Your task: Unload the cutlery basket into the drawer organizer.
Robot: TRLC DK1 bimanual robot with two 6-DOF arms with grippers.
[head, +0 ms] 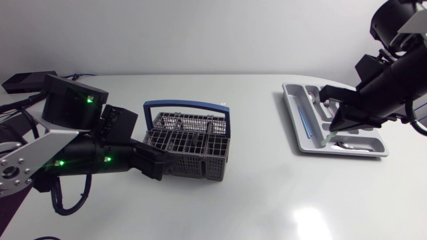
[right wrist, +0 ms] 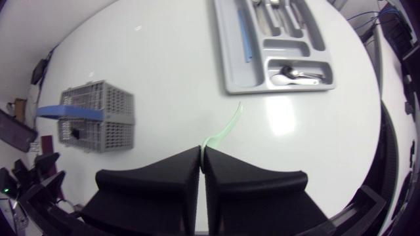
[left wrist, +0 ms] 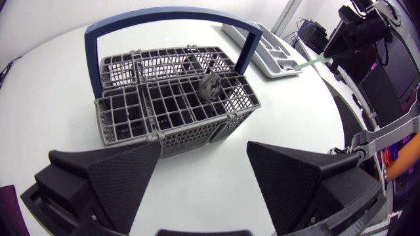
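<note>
Pale green plastic utensil (right wrist: 226,128) is clamped at one end between the closed fingers of the right gripper (right wrist: 201,149), its free end just beside the rim of the drawer organizer (right wrist: 230,72). Well apart from the organizer, the left gripper (left wrist: 203,149) stands spread and empty before the cutlery basket (left wrist: 170,98), which holds one dark piece (left wrist: 211,85).

White glossy table (head: 253,193). On my left side sits a grey mesh cutlery basket (head: 193,163), blue-handled and upright. On my right, well apart from it, a grey drawer organizer (head: 291,113) lies flat near the far edge. Both rest directly on the tabletop
</note>
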